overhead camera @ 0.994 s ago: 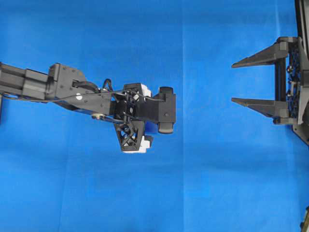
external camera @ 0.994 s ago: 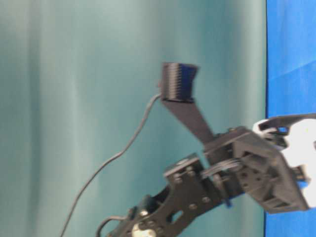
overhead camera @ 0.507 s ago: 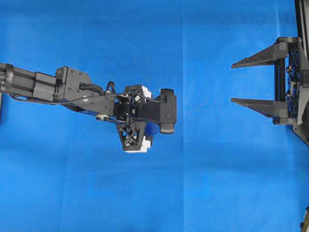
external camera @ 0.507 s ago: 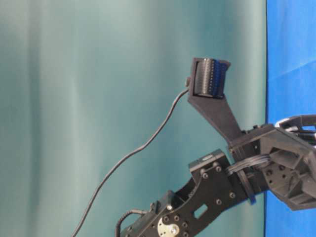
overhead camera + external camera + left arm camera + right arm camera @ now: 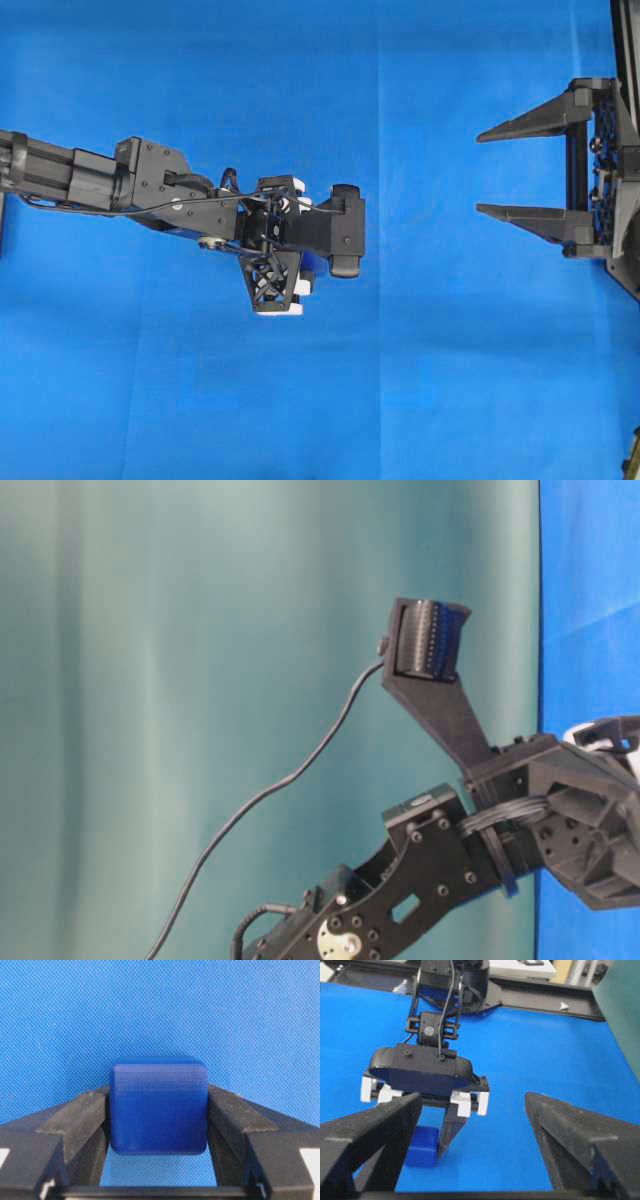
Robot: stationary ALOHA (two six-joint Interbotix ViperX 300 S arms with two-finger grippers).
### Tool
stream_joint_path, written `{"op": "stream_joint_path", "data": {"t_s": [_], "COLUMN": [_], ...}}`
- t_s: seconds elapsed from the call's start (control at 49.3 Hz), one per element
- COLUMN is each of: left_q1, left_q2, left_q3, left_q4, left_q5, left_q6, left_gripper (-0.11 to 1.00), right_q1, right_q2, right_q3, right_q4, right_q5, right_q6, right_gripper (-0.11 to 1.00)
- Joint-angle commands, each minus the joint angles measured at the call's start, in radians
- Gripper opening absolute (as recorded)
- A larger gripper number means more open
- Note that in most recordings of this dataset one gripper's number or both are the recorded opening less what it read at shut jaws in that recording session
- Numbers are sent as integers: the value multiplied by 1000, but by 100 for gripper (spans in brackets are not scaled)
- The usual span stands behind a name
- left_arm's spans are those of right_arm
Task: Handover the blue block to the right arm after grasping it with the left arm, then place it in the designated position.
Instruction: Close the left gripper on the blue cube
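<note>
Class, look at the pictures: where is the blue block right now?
In the left wrist view the blue block sits on the blue cloth between the two fingers of the left hand, which press against its sides.

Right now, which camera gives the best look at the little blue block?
The left wrist view: the blue block fills the middle, with the left gripper's fingers against both its sides. The right wrist view shows it small and partly hidden. The overhead and table-level views don't show it clearly.
</note>
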Motion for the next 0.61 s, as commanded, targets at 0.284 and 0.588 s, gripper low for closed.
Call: {"op": "stream_joint_path", "data": {"t_s": [0.284,0.588], "left_q1": [-6,-6], "left_q2": [-29,-84], "left_q3": [-18,-25], "left_q4": [2,2], "left_q5": [0,46], "left_q6": [-3,-2], "left_gripper": [48,48], "right_q1": [-3,-3], "right_q2": [5,5], "right_q3": [-17,-17], "right_q4": [3,3], "right_q5": [-5,-5], "right_q6": [0,0], "right_gripper": [96,96]}}
